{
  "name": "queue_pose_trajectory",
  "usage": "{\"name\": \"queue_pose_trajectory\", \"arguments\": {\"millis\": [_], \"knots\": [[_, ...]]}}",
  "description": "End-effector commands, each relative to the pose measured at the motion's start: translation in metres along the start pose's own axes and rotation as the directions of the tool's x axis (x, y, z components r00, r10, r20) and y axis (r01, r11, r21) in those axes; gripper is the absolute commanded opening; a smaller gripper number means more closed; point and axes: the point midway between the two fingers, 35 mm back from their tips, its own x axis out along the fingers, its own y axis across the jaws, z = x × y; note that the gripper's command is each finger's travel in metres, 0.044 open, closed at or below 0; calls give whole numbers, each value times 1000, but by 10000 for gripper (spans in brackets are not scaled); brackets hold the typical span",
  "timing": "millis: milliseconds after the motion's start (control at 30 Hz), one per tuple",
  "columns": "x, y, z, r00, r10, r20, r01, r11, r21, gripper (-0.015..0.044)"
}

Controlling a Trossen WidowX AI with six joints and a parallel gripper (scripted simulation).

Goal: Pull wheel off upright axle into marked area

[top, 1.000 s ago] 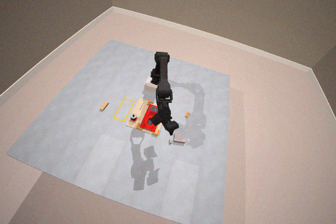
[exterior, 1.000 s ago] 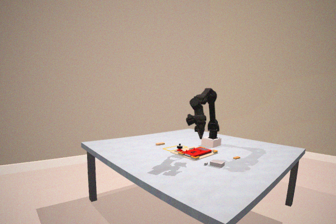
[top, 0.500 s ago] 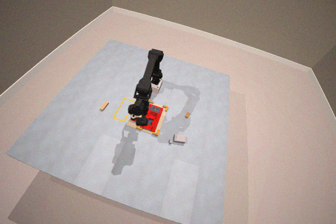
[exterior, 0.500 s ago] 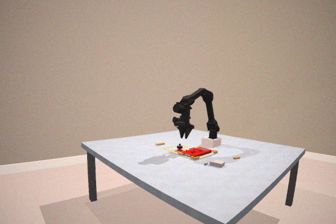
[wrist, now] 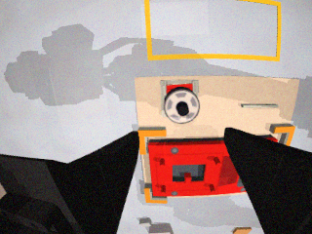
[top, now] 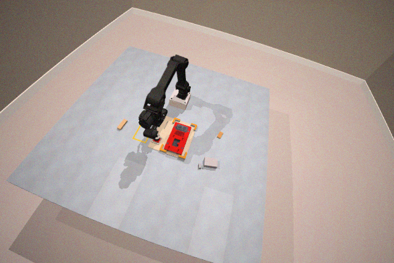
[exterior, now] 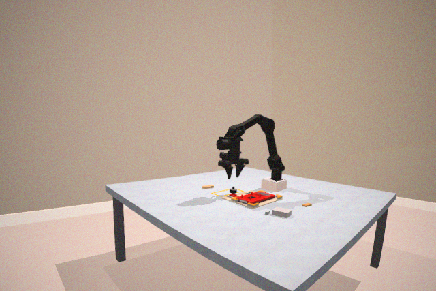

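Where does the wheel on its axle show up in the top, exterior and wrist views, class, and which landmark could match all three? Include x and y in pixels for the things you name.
Top: the wheel (wrist: 172,113) is mostly hidden below the gripper (exterior: 233,177) (wrist: 181,136), left of centre.
Exterior: right of centre, low, small and dark, below the open fingers.
Wrist: upper middle, a pale-faced disc with a dark hub, seen face on.
Shared landmark: the red panel (top: 172,148) (exterior: 254,197) (wrist: 161,187), beside the wheel in every view.
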Motion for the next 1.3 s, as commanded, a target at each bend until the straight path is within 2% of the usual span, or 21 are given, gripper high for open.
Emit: {"name": "queue_pose_trajectory", "arguments": {"millis": [0,167,567,733,867,1133,1267], "knots": [[0,-6,3,1000,-13,7,12,1000,14,300],[7,-6,3,1000,-13,7,12,1000,14,300],[72,-6,1,1000,-13,6,13,1000,14,300],[75,-7,1,1000,-13,6,13,1000,14,300],[71,-7,1,1000,-20,2,20,1000,8,195],[71,-7,1,1000,-20,2,20,1000,8,142],[71,-7,1,1000,-20,2,20,1000,8,37]]}}
